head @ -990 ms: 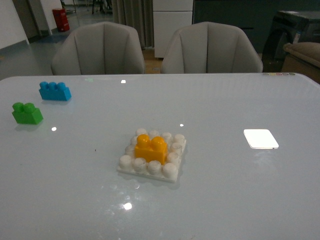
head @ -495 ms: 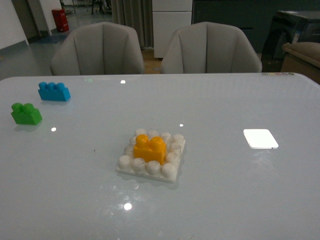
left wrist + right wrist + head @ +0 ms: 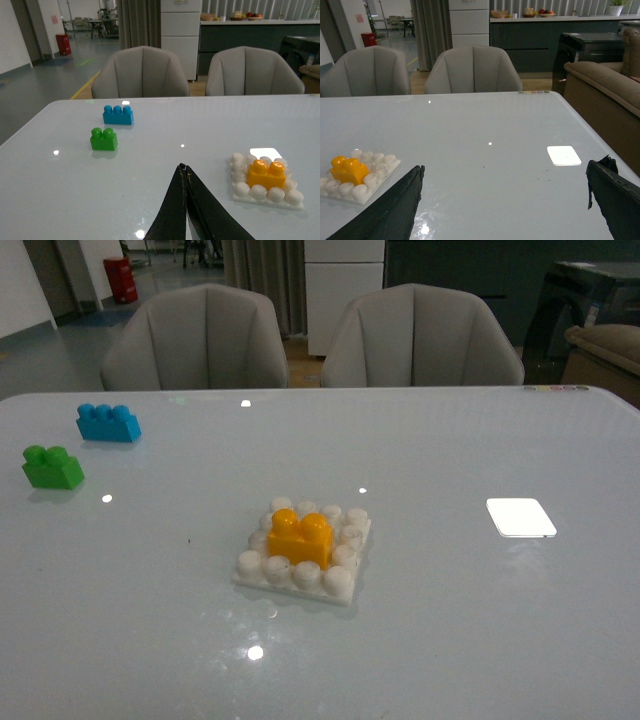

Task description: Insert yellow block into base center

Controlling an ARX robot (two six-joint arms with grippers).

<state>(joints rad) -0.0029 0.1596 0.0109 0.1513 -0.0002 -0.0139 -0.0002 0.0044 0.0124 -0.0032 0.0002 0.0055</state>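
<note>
The yellow block [image 3: 301,538] sits on the middle studs of the white studded base [image 3: 256,573] near the table's centre. It also shows in the left wrist view [image 3: 266,174] on the base [image 3: 242,189], and in the right wrist view [image 3: 349,170] on the base [image 3: 379,170]. Neither gripper shows in the front view. My left gripper [image 3: 183,167] is shut and empty, held above the table short of the base. My right gripper [image 3: 506,169] is open and empty, well apart from the base.
A green two-stud brick [image 3: 53,468] and a blue three-stud brick [image 3: 107,423] stand at the table's far left. A white square [image 3: 520,517] of reflected light shows at the right. Two grey chairs [image 3: 195,337] stand behind the table.
</note>
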